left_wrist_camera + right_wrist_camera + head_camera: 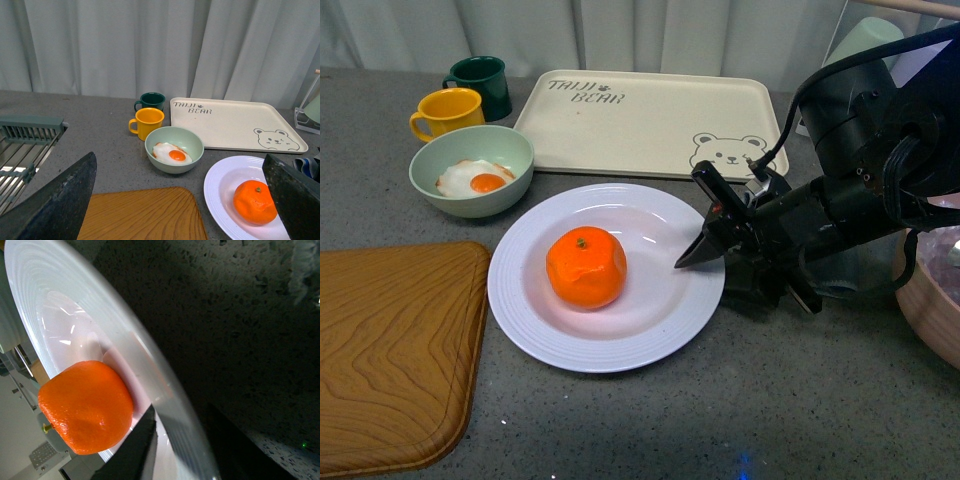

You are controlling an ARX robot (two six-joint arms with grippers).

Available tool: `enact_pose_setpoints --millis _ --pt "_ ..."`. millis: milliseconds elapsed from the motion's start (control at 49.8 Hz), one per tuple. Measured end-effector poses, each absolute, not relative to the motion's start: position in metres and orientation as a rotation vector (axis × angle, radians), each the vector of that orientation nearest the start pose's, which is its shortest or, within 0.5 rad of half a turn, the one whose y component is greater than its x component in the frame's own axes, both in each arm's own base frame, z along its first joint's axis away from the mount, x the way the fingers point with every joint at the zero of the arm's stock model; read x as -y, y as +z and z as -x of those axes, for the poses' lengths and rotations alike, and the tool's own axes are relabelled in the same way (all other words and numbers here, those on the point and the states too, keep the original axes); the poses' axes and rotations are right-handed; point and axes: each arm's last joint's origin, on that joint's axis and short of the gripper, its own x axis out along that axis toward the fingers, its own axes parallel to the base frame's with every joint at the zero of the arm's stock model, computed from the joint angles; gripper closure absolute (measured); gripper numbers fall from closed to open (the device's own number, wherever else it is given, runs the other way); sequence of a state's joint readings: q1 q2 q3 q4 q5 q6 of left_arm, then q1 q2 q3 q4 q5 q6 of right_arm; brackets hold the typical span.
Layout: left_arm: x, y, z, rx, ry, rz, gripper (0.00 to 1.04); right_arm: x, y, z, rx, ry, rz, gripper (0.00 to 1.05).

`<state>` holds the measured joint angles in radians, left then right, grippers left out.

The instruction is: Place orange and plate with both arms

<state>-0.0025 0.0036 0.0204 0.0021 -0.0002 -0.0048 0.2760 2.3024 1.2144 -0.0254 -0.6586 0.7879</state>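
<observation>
Bright orange, the mandarin [585, 266] sits left of centre in the white deep plate [650, 330] on the grey speckled counter [770, 420]. The right gripper [181, 410] straddles the plate's right rim, one finger over it and one beneath; whether they clamp it I cannot tell. The left gripper [178, 156] gapes wide, holding nothing. Farther back are a pale green bowl [470, 140] with a fried egg [475, 180] and the bear tray [640, 120]. A wooden board [390, 350] lies to the left.

Grey counter [800, 400], plate [512, 290], bear tray [640, 120], bowl [470, 207], board [390, 350]
</observation>
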Motion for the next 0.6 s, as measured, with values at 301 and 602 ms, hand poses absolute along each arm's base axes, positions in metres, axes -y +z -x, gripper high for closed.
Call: enact_pose_setpoints --millis 301,602 --pt "0.0 0.17 -0.097 0.018 -0.002 0.005 0.07 -0.128 0.044 -0.386 -1.384 0.446 -0.864 1.01" --pt "0.0 0.17 -0.097 0.019 -0.002 0.005 0.07 -0.119 0.043 -0.382 -1.262 0.507 -0.896 1.01"
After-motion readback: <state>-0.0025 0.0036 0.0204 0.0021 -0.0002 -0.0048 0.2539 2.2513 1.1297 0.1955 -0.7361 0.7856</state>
